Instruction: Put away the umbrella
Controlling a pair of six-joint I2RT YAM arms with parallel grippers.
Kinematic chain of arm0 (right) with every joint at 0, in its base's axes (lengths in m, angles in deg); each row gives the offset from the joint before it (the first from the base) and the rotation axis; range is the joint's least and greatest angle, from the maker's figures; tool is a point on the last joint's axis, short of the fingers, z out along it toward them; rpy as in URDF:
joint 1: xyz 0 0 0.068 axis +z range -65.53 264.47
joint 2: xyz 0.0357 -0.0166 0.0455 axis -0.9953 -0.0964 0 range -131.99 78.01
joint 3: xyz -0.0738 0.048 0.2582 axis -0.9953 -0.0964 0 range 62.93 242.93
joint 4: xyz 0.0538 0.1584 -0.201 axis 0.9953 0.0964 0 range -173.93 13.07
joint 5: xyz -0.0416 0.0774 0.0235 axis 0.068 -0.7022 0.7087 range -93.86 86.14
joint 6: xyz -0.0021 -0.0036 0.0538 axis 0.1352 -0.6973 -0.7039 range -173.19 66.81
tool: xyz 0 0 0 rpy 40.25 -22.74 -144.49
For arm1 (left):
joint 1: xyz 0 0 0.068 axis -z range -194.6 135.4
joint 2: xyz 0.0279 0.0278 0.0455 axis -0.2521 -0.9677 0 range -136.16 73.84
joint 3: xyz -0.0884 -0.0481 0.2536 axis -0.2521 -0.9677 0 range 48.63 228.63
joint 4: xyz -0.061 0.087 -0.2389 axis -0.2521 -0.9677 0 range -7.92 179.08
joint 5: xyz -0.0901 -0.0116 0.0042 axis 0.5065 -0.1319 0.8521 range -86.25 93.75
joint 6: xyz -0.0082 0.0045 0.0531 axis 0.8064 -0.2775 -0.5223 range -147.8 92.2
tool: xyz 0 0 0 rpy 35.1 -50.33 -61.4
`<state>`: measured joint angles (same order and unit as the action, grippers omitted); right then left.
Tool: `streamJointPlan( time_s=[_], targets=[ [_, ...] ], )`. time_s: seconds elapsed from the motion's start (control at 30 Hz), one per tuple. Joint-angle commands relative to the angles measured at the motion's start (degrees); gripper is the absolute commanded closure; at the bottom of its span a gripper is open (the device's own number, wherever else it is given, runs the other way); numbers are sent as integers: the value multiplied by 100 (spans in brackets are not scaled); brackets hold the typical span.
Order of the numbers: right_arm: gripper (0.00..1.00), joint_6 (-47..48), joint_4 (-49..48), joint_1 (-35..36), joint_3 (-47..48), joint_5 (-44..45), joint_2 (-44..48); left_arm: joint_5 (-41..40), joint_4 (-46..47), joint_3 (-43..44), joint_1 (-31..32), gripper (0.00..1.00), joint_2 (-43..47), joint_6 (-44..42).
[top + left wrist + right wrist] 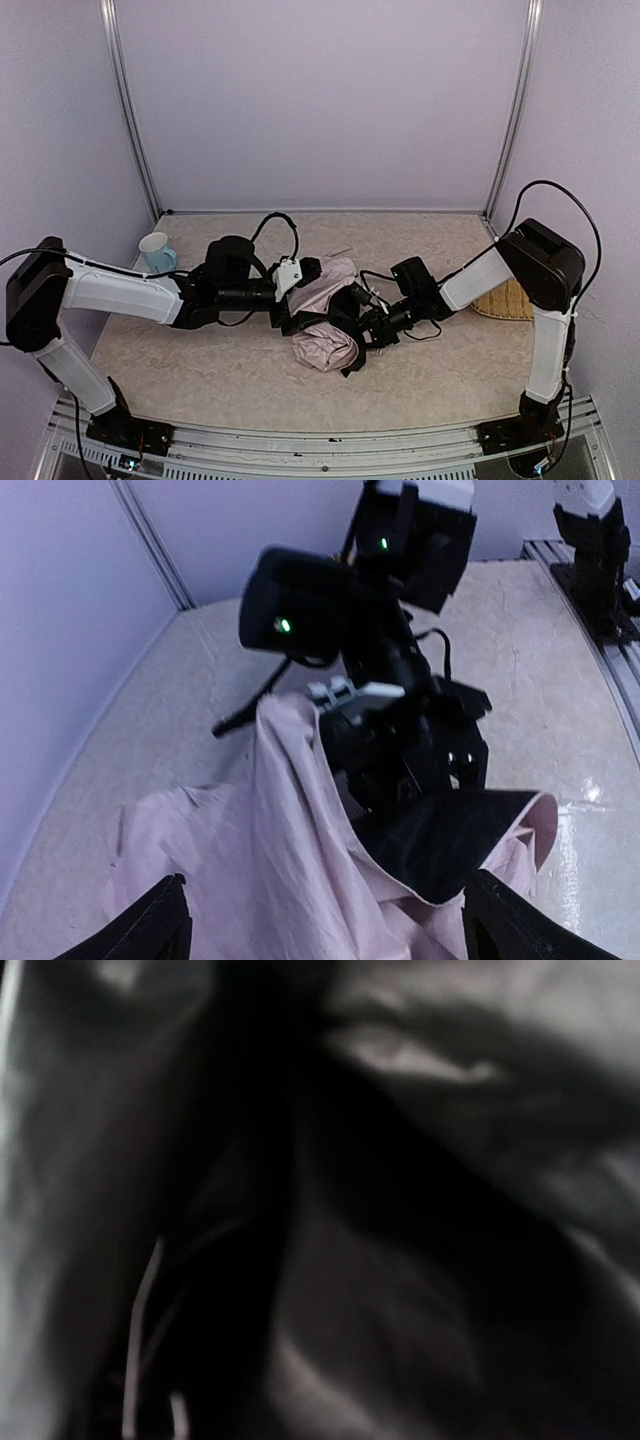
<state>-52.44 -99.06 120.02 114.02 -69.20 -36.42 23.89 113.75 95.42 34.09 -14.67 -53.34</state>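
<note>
The umbrella (325, 345) lies crumpled in the middle of the table, pale pink fabric with black lining showing. My left gripper (298, 292) comes in from the left and is open over its near folds. In the left wrist view its two black fingertips (150, 925) stand wide apart at the bottom corners with pink fabric (260, 870) between them, nothing pinched. My right gripper (372, 325) pushes into the umbrella from the right, and its fingers are buried under a black flap (450, 840). The right wrist view shows only dark fabric (400, 1310) against the lens.
A pale blue cup (157, 250) stands at the back left, close behind the left arm. A woven straw mat (505, 298) lies at the right edge, behind the right arm. Walls and metal posts close in the back and both sides.
</note>
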Motion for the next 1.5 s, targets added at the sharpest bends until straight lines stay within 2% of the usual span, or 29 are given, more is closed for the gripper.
streamJointPlan(
  time_s=[0.0, 0.13, 0.2, 0.27, 0.37, 0.4, 0.47, 0.53, 0.57, 0.67, 0.77, 0.83, 0.93, 1.03, 1.23, 1.33, 1.47],
  targets=[
    [100, -327, 486, -65, -25, 308, -268, 216, -25, 284, 46, 8, -925, -15],
    [100, -607, 158, -66, -31, 356, -213, 629, -505, 934, 87, 6, -1747, -262],
    [100, -661, 188, -57, 29, 472, -184, 767, -1236, 1432, 61, 13, -2151, -245],
    [87, -695, 248, -57, 29, 659, -79, 1039, -2159, 2071, -20, 25, -2649, -215],
    [61, -794, 187, -70, -144, 986, 371, 1604, -3311, 2764, -226, 41, -3145, -69],
    [55, -841, 176, -82, -204, 1122, 537, 1692, -3531, 2858, -290, 44, -3244, 31],
    [34, -924, 280, -143, -290, 1458, 833, 1705, -3718, 2827, -384, 50, -3328, 123],
    [18, -941, 560, -246, -356, 1803, 1123, 1693, -3744, 2735, -467, 55, -3335, 214],
    [13, -916, 762, -303, -384, 2004, 1295, 1750, -3775, 2716, -514, 56, -3344, 250],
    [11, -759, 1485, -447, -404, 3074, 1920, 1954, -3860, 2720, -677, 56, -3356, 361],
    [14, -392, 1786, -293, -517, 4171, 2728, 2145, -3950, 2810, -822, 56, -3406, 500],
    [15, 433, 1556, 365, -783, 4780, 3285, 2291, -4214, 2997, -866, 57, -3541, 566],
    [11, 1688, 611, 1453, -1330, 5293, 3798, 2216, -4560, 3300, -870, 58, -3758, 716],
    [8, 2383, 169, 1956, -1309, 5618, 3530, 2219, -4618, 3337, -867, 57, -3782, 859],
    [14, 2561, 869, 2169, -299, 6021, 2393, 2144, -4714, 3329, -844, 53, -3752, 825],
    [11, 2862, 683, 2244, -293, 5732, 2193, 2211, -4743, 3445, -858, 53, -3837, 887],
    [6, 3271, 788, 2351, -103, 6214, 1626, 2334, -4903, 3688, -912, 54, -4108, 1105]
  ],
)
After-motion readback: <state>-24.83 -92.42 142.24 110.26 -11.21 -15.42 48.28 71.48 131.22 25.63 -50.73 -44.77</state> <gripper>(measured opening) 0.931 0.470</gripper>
